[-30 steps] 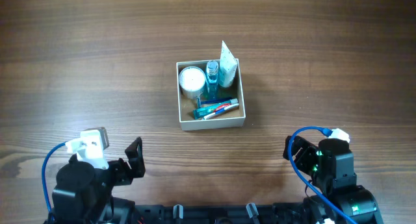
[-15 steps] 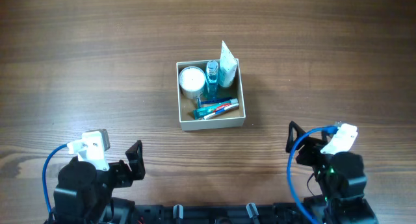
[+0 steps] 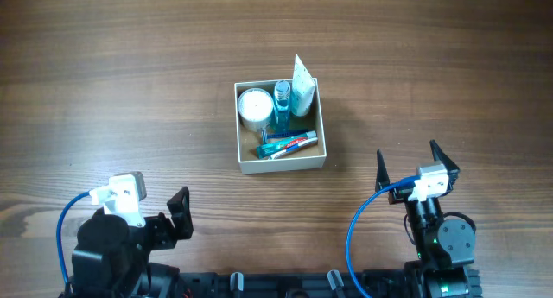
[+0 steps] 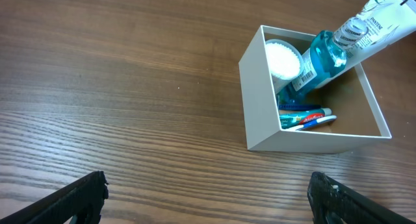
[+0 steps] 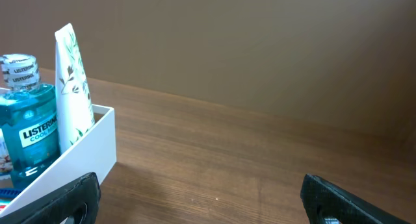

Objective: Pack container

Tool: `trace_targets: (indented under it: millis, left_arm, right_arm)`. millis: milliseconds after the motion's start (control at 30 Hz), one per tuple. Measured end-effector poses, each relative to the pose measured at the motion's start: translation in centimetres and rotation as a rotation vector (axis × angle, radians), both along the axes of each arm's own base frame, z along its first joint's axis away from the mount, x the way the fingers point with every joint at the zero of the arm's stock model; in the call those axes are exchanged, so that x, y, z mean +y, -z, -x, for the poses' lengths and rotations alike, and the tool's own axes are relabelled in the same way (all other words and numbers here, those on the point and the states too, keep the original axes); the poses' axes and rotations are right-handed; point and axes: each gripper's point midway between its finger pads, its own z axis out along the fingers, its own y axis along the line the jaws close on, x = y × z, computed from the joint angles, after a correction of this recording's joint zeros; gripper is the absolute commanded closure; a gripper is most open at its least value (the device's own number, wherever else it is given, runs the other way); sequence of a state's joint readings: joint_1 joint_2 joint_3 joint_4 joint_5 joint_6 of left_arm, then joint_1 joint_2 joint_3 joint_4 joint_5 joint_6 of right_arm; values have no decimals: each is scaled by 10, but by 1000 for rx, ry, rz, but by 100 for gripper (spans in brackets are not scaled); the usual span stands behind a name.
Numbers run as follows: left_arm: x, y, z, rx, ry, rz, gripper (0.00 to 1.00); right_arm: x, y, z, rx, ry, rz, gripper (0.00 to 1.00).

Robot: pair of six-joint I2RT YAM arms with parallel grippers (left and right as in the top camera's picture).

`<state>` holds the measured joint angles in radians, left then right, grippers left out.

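The container is a square white-walled box with tan inside at the table's middle. It holds a round white jar, a blue mouthwash bottle, a white tube and a toothpaste tube. It also shows in the left wrist view and the right wrist view. My left gripper is open and empty at the front left, well short of the container. My right gripper is open and empty at the front right, to the container's right.
The wooden table surrounds the container. Blue cables loop at both arm bases near the front edge.
My right arm has swung round and its gripper now points up the table with its fingers spread. The left arm and the container have not moved.
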<state>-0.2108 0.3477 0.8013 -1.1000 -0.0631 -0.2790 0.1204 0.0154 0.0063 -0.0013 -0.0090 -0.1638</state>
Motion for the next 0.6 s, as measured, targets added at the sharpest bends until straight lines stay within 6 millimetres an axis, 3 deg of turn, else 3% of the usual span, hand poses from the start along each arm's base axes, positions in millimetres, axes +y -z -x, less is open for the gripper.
trace_targets:
  millis: [600]
  left_arm:
    - [0, 0, 0, 0, 0, 0, 0]
  right_arm:
    - [0, 0, 0, -2, -3, 13, 0]
